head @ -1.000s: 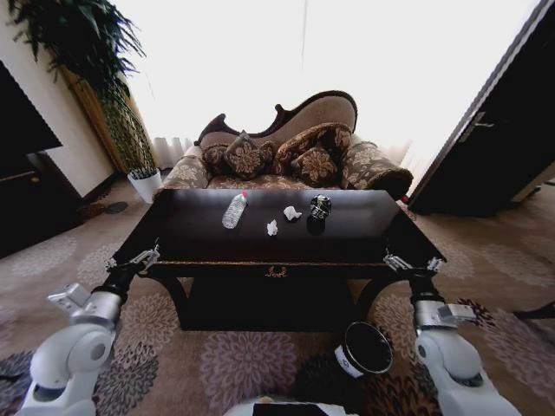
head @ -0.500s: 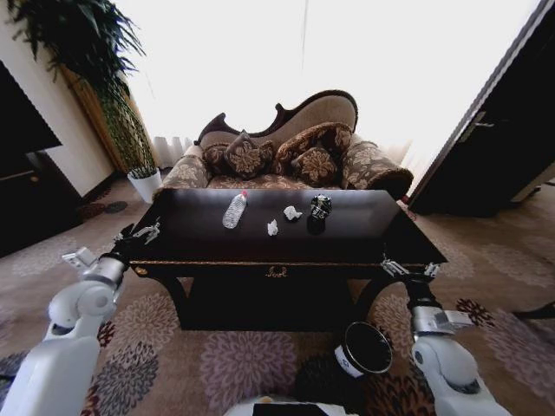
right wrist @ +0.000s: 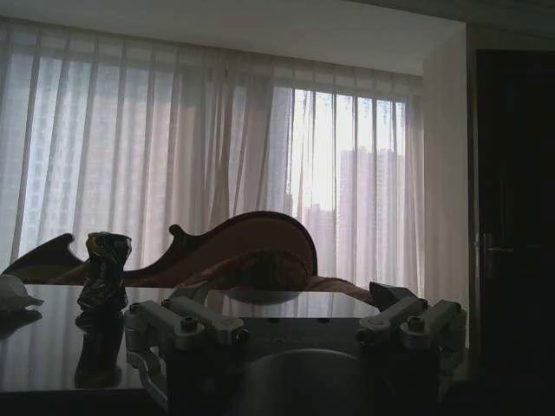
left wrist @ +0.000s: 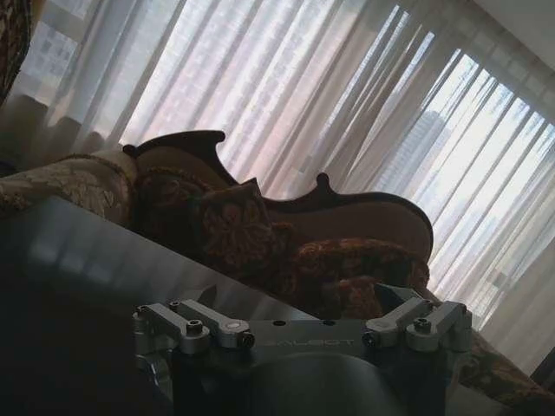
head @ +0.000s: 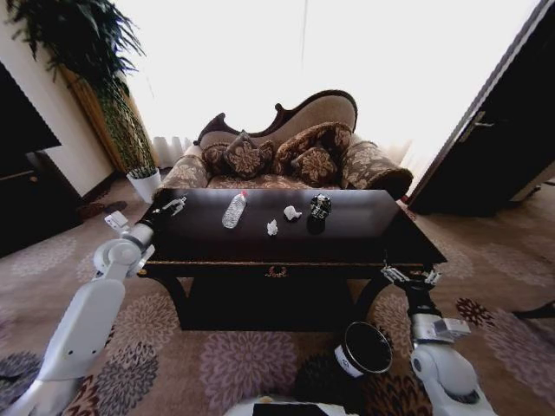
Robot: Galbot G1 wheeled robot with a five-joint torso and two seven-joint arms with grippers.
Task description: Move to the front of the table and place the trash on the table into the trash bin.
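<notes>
The dark glossy table (head: 364,234) stands straight ahead. On its top lie a clear bottle with a red cap (head: 234,211), two white paper balls (head: 292,212) (head: 272,228) and a black-and-silver lump (head: 320,206). The dark trash bin (head: 364,349) sits on the carpet below the table's front right. My left gripper (head: 173,206) hangs open over the table's far left corner, left of the bottle, holding nothing (left wrist: 303,322). My right gripper (head: 411,276) is open beside the front right corner (right wrist: 295,322). From there the lump (right wrist: 104,269) and a paper ball (right wrist: 13,295) show across the tabletop (right wrist: 52,347).
A patterned sofa (head: 286,147) with cushions stands just behind the table. A white plant pot (head: 145,184) and a tall plant are at the back left, a dark cabinet (head: 26,173) at the left, a dark door (head: 494,139) at the right. Patterned carpet surrounds the table.
My left arm has stretched forward along the table's left side, from the front corner to the far left corner. The right gripper sank slightly. The trash has not moved.
</notes>
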